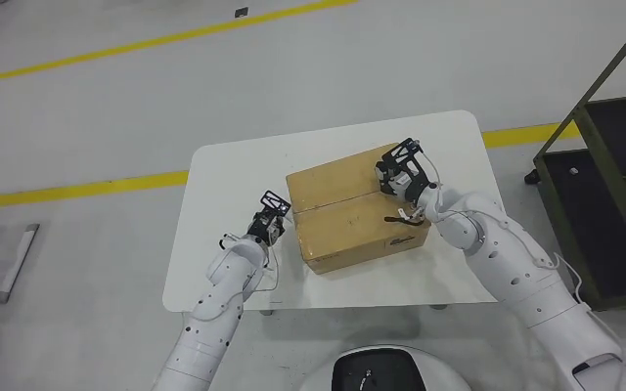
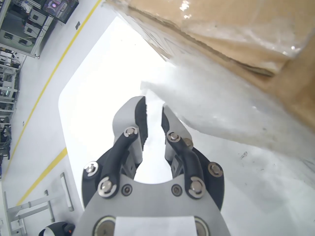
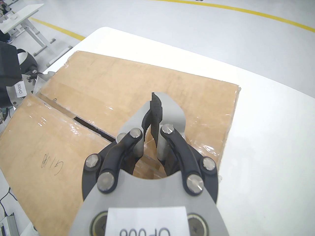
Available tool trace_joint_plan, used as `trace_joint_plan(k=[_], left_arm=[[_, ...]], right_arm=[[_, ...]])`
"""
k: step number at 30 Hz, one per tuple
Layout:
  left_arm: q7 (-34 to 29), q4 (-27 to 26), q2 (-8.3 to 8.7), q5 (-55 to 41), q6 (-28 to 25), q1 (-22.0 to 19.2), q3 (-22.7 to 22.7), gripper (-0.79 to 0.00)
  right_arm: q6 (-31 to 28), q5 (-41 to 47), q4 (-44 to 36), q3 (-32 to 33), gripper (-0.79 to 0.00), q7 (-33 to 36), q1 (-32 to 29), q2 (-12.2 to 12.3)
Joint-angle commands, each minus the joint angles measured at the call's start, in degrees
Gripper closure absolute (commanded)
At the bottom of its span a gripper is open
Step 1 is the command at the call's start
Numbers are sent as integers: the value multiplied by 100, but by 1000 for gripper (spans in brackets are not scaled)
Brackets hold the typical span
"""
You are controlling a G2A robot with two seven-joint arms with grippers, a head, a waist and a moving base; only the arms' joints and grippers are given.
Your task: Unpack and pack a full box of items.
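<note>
A closed cardboard box (image 1: pixel 352 210) stands in the middle of the white table (image 1: pixel 225 195), its top flaps meeting at a seam covered with clear tape. My left gripper (image 1: pixel 271 217) is low beside the box's left end (image 2: pixel 221 20); its fingers stand a narrow gap apart (image 2: pixel 154 103) with nothing between them, and a loose translucent strip of tape (image 2: pixel 209 104) hangs next to them. My right gripper (image 3: pixel 153 106) hovers over the right half of the box top (image 3: pixel 98 87), near the seam, fingers pressed together and empty.
A dark metal cart (image 1: pixel 587 166) stands off the table's right edge. Bare table surface lies left of the box and along the front. Another white table (image 3: pixel 22 13) stands farther off across the floor.
</note>
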Motion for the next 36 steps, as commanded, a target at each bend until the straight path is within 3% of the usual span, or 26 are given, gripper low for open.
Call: trace_joint_plan(k=[1, 4, 7, 9, 13, 15, 16, 18, 22, 28, 36], left_arm=[[-2, -77, 16, 7, -47, 67, -68, 0], [-27, -234, 52, 8, -127, 210, -216, 0], [-113, -441, 95, 78, -148, 381, -383, -62], [-129, -590, 119, 67, -200, 504, -489, 0], [-209, -763, 155, 77, -338, 696, -631, -12], [-283, -796, 165, 27, -416, 757, -690, -215], [-320, -802, 170, 14, -434, 787, -721, -354], [-387, -820, 181, -46, -522, 840, -786, -785], [-594, -892, 214, -3, -770, 912, -892, -785], [-406, -861, 217, -78, -949, 1027, -890, -785], [204, -188, 78, -131, -827, 593, -440, -785]], right_arm=[[-1, -1, -4, -11, 0, -1, -2, -7], [6, 5, 1, -20, 0, 2, 7, -20], [12, 1, 18, -26, 0, 0, 19, -32], [2, -4, 28, -31, 0, 5, 26, -38], [0, 0, 30, -38, 0, 0, 37, -53], [6, -3, 29, -41, 0, 4, 47, -61], [7, -9, 20, -42, 0, 5, 54, -64], [7, -16, 8, -36, 0, 15, 62, -68], [-16, -34, 38, -2, 0, 66, 64, -67], [-29, -80, 81, 81, 0, 95, 70, -57], [-25, -169, 51, 61, 0, 112, 57, -71]])
